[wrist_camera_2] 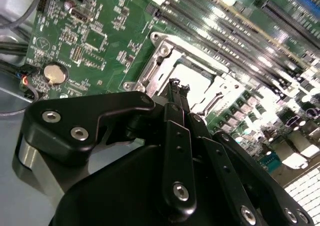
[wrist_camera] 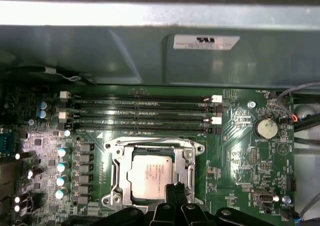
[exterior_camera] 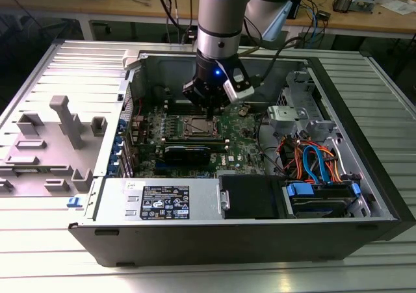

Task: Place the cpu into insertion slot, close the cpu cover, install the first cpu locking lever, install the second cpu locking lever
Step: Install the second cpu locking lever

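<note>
Here the cpu (wrist_camera: 150, 175) lies seated in the insertion slot (wrist_camera: 116, 186), its dull silver top showing through the window of the cpu cover (wrist_camera: 186, 158), which lies flat around it. The slot sits on the green motherboard (wrist_camera: 240, 156), just beside the long black memory slots (wrist_camera: 140, 113) and well apart from the round coin battery (wrist_camera: 265, 128). The end effector (wrist_camera: 174, 190) hangs directly over the edge of the slot nearest the coin battery, its dark fingers (wrist_camera_2: 177, 98) pressed together with nothing between them, their tips at the cover's rim. In the exterior view the arm (exterior_camera: 221, 20) reaches down into the open computer case (exterior_camera: 364, 143), the end effector (exterior_camera: 209, 114) just above the slot (exterior_camera: 198, 128).
</note>
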